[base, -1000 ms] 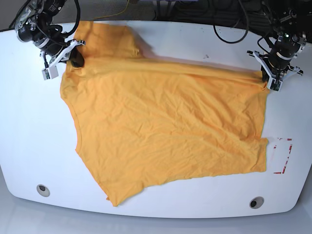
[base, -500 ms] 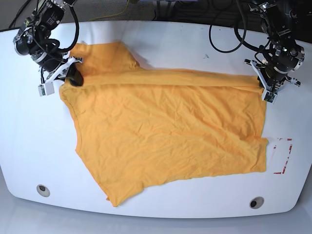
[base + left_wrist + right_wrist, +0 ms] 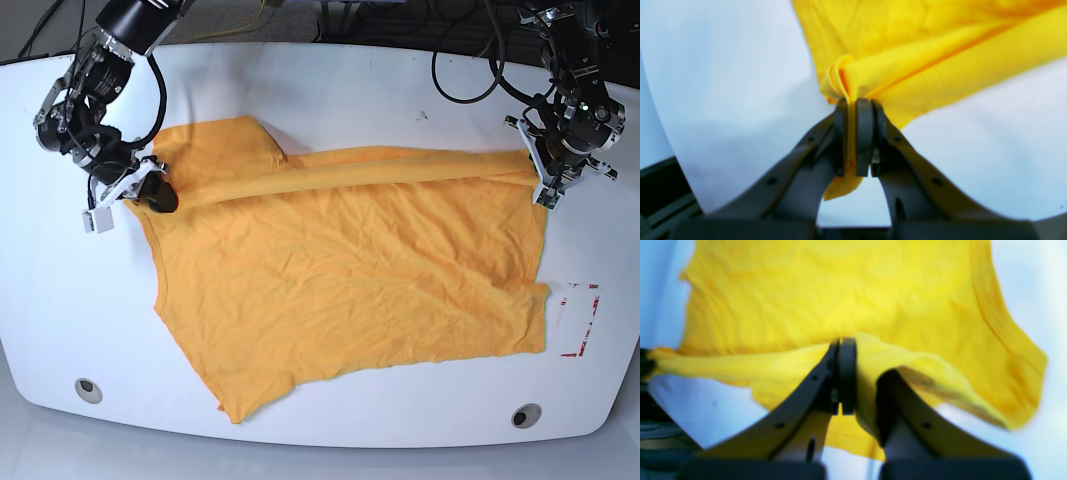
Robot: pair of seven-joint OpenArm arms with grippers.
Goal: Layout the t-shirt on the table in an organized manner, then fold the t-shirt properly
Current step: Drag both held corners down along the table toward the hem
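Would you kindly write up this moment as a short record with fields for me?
t-shirt: orange-yellow, wrinkled, spread over most of the table, far edge lifted into a ridge
table: glossy white
left tool: shut on the t-shirt's edge
right tool: shut on the t-shirt's edge
red tape outline: beside the t-shirt
grommets: two, near edge, uncovered

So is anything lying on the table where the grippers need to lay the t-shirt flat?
Nothing visible. The t-shirt is the only loose thing on the table. The left gripper and right gripper each have their jaws shut on its far edge. The red tape outline lies flat.
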